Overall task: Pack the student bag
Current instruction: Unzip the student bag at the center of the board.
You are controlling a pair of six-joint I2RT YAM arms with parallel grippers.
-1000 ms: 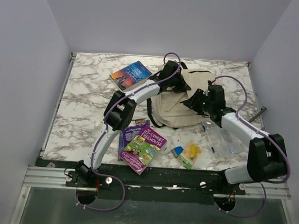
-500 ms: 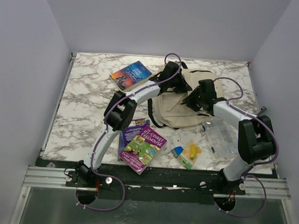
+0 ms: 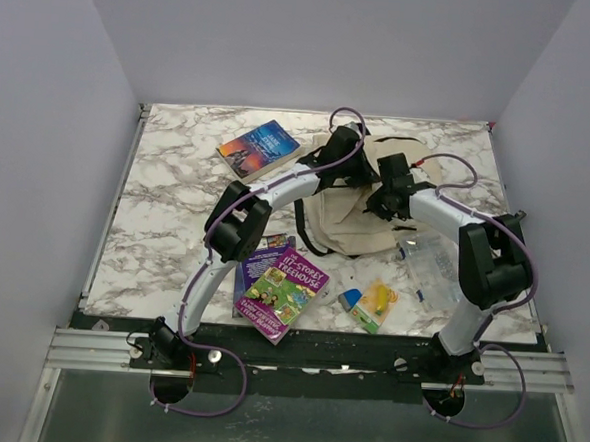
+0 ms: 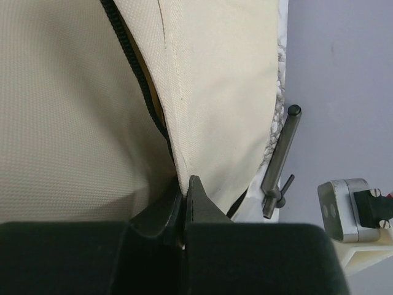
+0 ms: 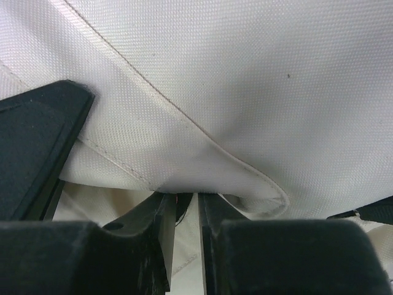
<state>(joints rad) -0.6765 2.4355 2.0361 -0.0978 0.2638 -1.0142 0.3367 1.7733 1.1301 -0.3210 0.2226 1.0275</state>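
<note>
Both tools are on the cream-beige soft fabric backpack with black straps: left tool pinches the seam just beside the black zipper, right tool is still closing on a folded flap edge, so the bag lies right under and between them on the white marble-patterned table. We'd spread the pinches apart and slightly up, slowly, so the thin cloth doesn't slip out and the mouth gapes instead of the whole bag lifting. Both arms reach forward, elbows raised, wrists pitched down, tools near each other.
</note>
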